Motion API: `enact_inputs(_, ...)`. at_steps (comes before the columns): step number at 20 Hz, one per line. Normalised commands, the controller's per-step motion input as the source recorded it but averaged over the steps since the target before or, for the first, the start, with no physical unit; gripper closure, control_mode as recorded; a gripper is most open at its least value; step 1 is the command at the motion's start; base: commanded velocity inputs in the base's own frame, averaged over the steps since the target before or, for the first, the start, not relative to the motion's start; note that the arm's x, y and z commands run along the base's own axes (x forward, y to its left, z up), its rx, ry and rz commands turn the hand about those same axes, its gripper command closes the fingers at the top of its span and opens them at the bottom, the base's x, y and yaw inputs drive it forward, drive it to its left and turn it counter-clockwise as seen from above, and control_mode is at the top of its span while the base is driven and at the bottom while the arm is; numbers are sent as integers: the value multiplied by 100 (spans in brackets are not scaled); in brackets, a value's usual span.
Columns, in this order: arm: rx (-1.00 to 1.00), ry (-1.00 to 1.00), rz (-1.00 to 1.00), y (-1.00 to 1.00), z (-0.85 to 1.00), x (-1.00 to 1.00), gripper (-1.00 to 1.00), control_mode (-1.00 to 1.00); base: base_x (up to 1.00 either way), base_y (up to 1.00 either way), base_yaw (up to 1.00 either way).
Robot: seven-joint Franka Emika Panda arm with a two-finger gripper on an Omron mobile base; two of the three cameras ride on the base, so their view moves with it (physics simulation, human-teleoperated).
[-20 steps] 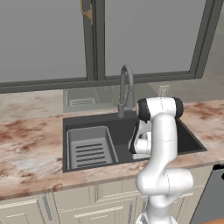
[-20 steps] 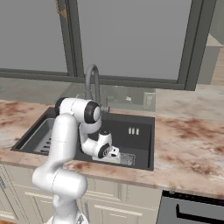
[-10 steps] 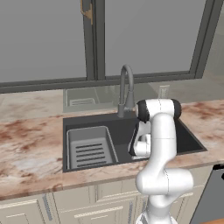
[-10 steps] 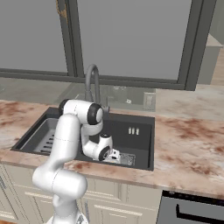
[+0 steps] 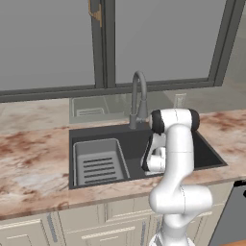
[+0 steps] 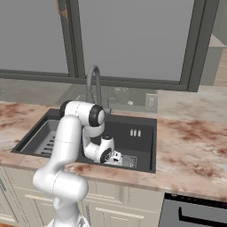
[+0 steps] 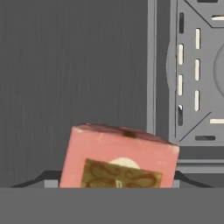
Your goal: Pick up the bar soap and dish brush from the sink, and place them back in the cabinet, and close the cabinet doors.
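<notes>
The bar soap point(image 7: 118, 159), a pinkish-red block with a gold emblem, lies on the dark floor of the sink point(image 5: 96, 130) near its front wall. My gripper point(image 7: 118, 180) reaches down over it, one dark fingertip point(image 7: 43, 178) against each short side with no gap showing. From the right base camera, the gripper point(image 6: 116, 158) sits low in the sink's point(image 6: 154, 146) front part. The dish brush is out of view; the cabinet and the cabinet doors are below the counter.
A pale grey slotted rack point(image 5: 98, 163) fills the basin's left half. The tall curved faucet point(image 5: 138, 96) rises behind my arm. A slotted drain plate point(image 7: 197, 70) lies beyond the soap. Marbled counter point(image 6: 195, 146) flanks the sink; a window spans the back.
The fingers have drawn in around the bar soap. The arm has barely moved, staying low in the sink.
</notes>
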Motion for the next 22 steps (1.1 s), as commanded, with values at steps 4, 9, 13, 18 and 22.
enact_inputs(4,0,0,0,0,0,0,100,-100,0,0,0)
enact_inputs(9,0,0,0,0,0,0,100,-100,0,0,0)
enact_inputs(13,0,0,0,-1,9,0,100,-100,0,0,0)
enact_inputs(18,0,0,0,-3,18,0,100,-100,0,0,0)
enact_inputs(22,0,0,0,-5,26,0,100,-100,0,0,0)
